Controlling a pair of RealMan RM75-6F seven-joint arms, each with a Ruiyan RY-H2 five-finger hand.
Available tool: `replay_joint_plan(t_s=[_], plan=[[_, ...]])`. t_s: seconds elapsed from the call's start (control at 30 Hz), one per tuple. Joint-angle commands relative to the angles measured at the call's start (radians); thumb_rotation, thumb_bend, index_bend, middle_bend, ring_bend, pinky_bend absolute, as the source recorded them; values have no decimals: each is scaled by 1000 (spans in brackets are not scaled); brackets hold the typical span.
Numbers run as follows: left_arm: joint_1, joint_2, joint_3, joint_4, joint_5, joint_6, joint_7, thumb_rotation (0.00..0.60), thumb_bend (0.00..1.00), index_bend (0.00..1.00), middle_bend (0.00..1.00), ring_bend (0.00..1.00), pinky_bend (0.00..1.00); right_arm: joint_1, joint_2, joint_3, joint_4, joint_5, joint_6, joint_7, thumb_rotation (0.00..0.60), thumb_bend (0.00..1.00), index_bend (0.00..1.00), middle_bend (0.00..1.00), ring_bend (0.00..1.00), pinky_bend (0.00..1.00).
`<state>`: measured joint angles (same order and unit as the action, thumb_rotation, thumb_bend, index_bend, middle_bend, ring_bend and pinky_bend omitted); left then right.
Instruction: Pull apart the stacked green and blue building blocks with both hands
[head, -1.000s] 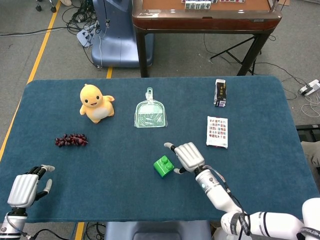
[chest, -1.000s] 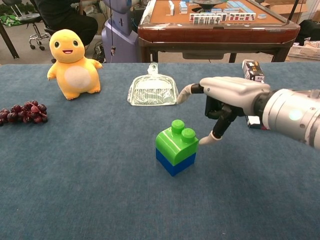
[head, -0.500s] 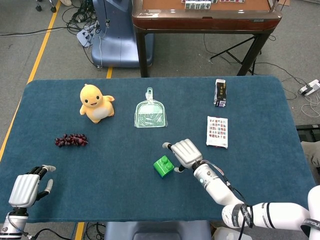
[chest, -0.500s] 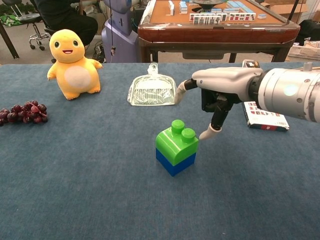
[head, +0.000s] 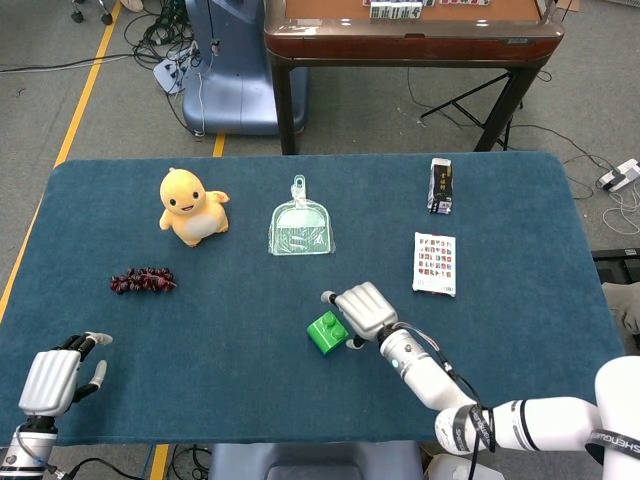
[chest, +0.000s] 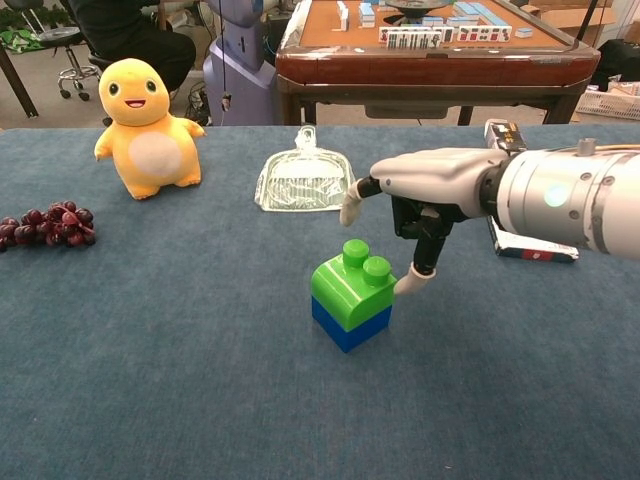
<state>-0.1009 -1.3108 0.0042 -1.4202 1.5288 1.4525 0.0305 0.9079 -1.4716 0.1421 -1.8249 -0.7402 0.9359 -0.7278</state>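
Observation:
A green block (chest: 352, 286) sits stacked on a blue block (chest: 349, 326) near the table's middle front; from the head view mostly the green block (head: 326, 331) shows. My right hand (chest: 418, 196) hovers just right of and above the stack, fingers apart, fingertips (chest: 351, 203) reaching left behind the studs and the thumb tip close beside the green block's right side. It holds nothing. In the head view the right hand (head: 364, 310) sits against the stack's right edge. My left hand (head: 50, 379) rests at the near left corner, far from the blocks, fingers loosely curled and empty.
A yellow plush toy (head: 190, 206), a bunch of dark grapes (head: 142, 279), a clear green dustpan (head: 301, 228), a card packet (head: 435, 263) and a small dark carton (head: 440, 185) lie across the blue table (head: 230, 380). A mahjong table (head: 410, 30) stands behind.
My right hand has slid left toward the stacked blocks, its thumb tip now close beside the green block. The blocks and my left hand have stayed put.

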Motion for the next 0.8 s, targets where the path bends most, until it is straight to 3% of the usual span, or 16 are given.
replay_joint_plan(t_s=[0.03,0.8], plan=[[0,-1,0,1,-1,0,-1,600,467,441,393,358,575,6,-4,-5,5,1,4,6,600,0,238,1000,1000,1000],[2,-9,2,9,-2,-2,-6,600,467,445,393,358,574,58,-19,-43,34,12,-6,49,600,0,282,1000,1000,1000]])
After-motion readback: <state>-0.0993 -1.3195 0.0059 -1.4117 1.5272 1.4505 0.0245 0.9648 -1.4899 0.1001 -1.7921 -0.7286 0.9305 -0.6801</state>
